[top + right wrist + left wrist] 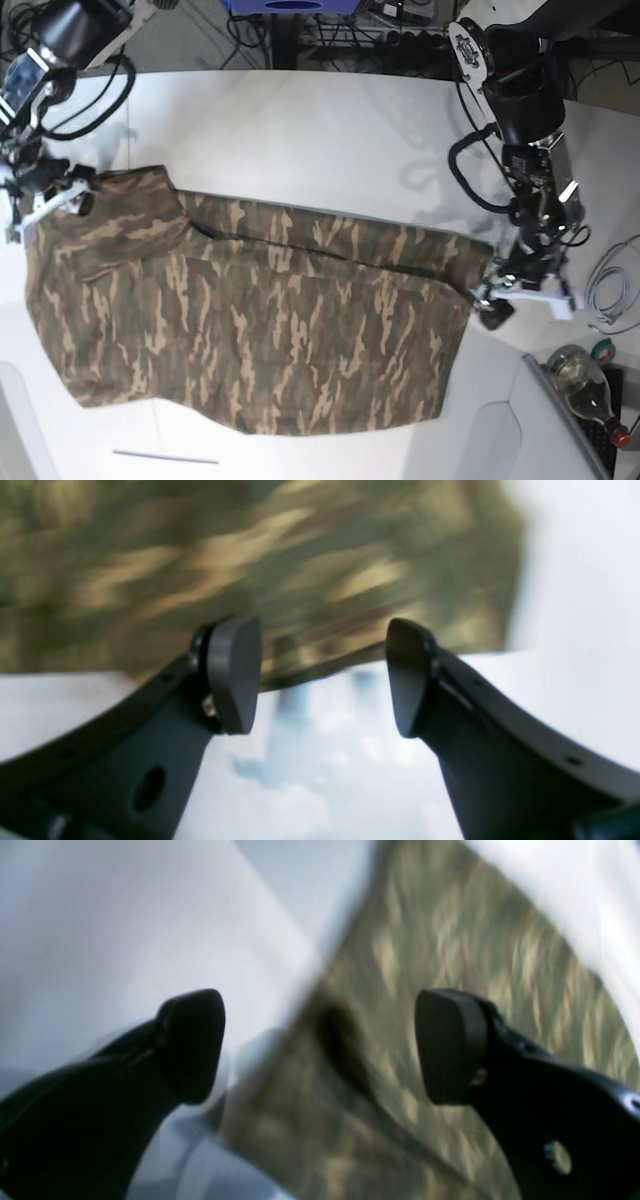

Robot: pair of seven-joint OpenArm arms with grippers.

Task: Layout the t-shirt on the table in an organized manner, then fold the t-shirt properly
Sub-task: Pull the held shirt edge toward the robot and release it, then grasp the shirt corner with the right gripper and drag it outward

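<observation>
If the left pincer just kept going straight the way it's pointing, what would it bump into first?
Most likely the t-shirt. In the wrist view the left pincer stands open, aimed at the camouflage cloth's edge on the white table. The picture is blurred, so depth is uncertain.

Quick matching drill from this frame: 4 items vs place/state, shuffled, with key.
1. t-shirt
2. left gripper
3. right gripper
4. bottle

A. base view's lower right corner, off the cloth
B. open, at the shirt's right edge in base view
C. spread flat on the table
D. open, at the shirt's left end in base view

Pairs: 1-C, 2-B, 3-D, 4-A
</observation>
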